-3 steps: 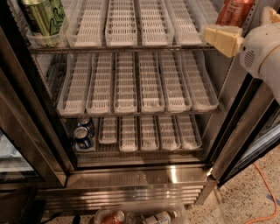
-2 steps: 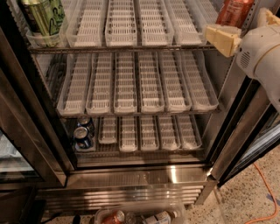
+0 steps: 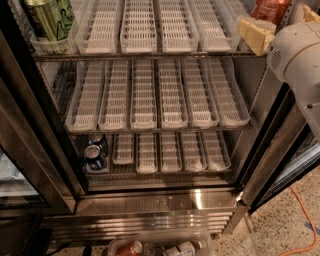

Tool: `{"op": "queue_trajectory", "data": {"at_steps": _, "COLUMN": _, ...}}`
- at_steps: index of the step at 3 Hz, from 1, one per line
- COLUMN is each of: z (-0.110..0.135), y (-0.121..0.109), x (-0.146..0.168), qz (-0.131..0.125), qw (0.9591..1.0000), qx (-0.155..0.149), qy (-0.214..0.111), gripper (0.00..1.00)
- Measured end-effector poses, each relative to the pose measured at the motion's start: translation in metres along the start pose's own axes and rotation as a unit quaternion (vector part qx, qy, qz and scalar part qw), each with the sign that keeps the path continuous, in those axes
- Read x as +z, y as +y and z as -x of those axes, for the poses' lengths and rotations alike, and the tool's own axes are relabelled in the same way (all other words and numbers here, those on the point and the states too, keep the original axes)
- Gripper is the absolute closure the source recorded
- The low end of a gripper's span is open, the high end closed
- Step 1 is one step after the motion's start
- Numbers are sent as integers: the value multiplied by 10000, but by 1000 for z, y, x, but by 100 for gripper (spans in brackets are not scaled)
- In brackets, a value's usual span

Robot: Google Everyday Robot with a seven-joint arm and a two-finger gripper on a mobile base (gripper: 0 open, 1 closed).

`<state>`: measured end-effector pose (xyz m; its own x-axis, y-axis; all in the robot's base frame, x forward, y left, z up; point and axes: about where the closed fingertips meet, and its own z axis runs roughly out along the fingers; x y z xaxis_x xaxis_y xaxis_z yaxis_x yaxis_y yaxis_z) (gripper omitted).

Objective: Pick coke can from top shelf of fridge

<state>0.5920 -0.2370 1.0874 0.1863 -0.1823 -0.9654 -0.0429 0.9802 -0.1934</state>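
Observation:
The coke can (image 3: 270, 9), red, stands at the far right of the top shelf (image 3: 150, 54), cut off by the top edge of the camera view. My gripper (image 3: 281, 24) is at the upper right on a white arm, just in front of the can. One cream finger (image 3: 256, 35) sits left of and below the can and the other (image 3: 309, 12) is to its right. The jaws are apart and hold nothing. The fridge (image 3: 165, 201) stands open, with white slotted lane trays on each rack.
A tall green can (image 3: 47, 17) stands at the top shelf's left end. Two dark blue cans (image 3: 95, 150) sit on the lowest rack at left. Dark door frames (image 3: 277, 160) flank the opening. A bin of bottles (image 3: 155, 247) and an orange cable (image 3: 306, 220) lie on the floor.
The gripper has moved slightly in toward the red can, and its right finger has come into view. The cans have not moved.

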Motion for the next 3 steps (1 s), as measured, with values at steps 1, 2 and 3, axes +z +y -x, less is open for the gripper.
{"op": "queue_trajectory", "data": {"at_steps": 1, "z": 0, "y": -8, "x": 6, "qz": -175, "qw": 9998, "qx": 109, "qy": -10, "gripper": 26}}
{"op": "queue_trajectory", "data": {"at_steps": 2, "z": -3, "y": -14, "x": 12, "qz": -275, "qw": 9993, "qx": 244, "qy": 68, "gripper": 28}}
{"op": "queue_trajectory", "data": {"at_steps": 3, "z": -7, "y": -17, "x": 17, "qz": -278, "qw": 9987, "qx": 375, "qy": 178, "gripper": 31}}
